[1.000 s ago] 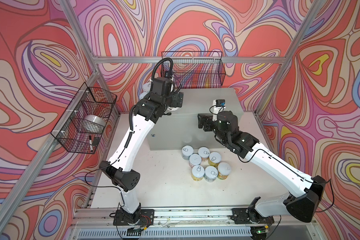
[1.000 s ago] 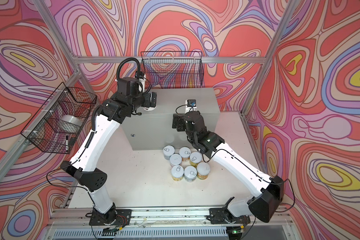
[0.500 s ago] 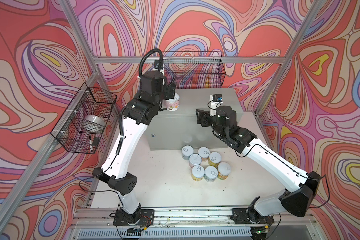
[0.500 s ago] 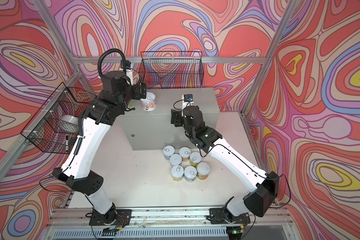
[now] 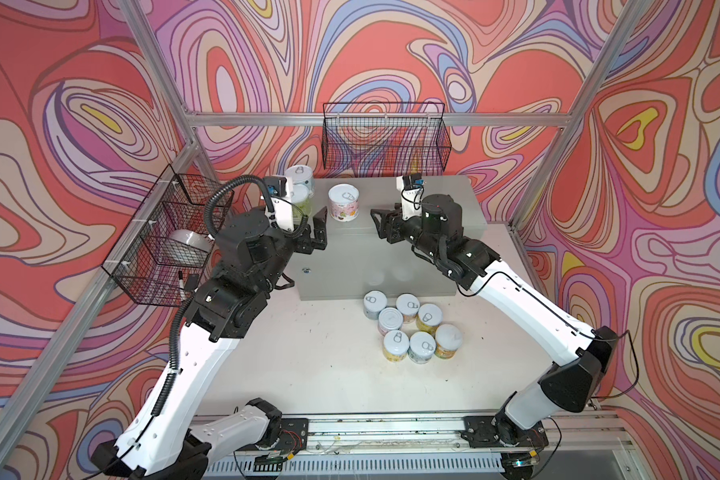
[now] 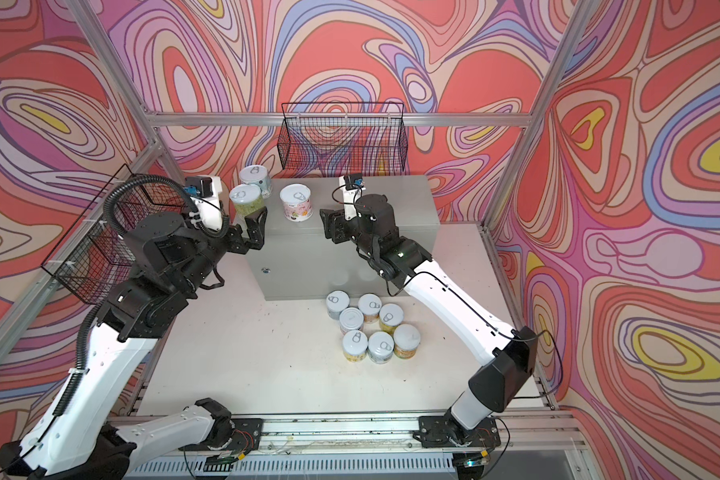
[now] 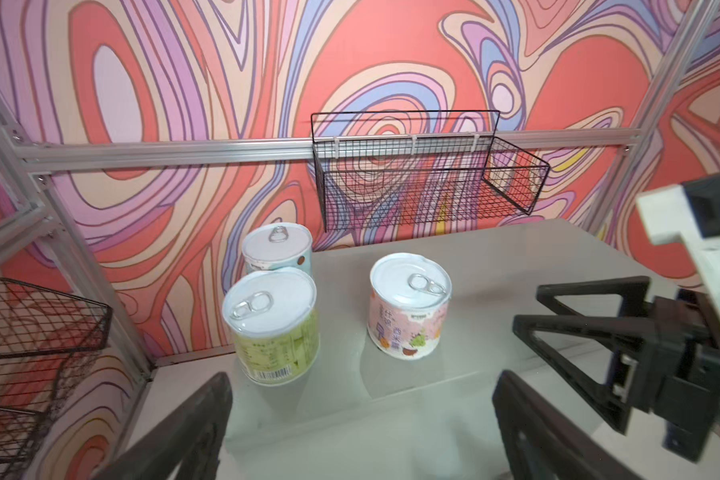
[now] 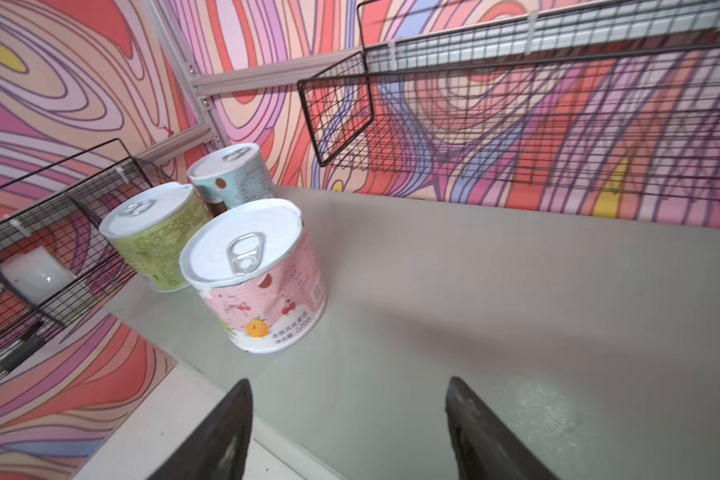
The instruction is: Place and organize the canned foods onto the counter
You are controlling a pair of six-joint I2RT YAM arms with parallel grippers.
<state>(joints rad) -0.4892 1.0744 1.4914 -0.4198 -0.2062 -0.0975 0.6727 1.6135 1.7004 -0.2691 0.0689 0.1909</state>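
Can (image 7: 409, 305), pink-labelled, cylindrical, glossy-lidded, on smooth, seemingly metal counter (image 7: 516, 266)

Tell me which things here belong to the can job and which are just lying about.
Job: counter; pink can, green can, blue can on it; seven cans on the table.
Lying about: back wire basket; side wire basket; white object inside it.

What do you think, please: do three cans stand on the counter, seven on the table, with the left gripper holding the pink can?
Not quite: the left gripper holds nothing; in the left wrist view its jaws stand open, clear of the pink can, which rests on the counter. The can counts are right.
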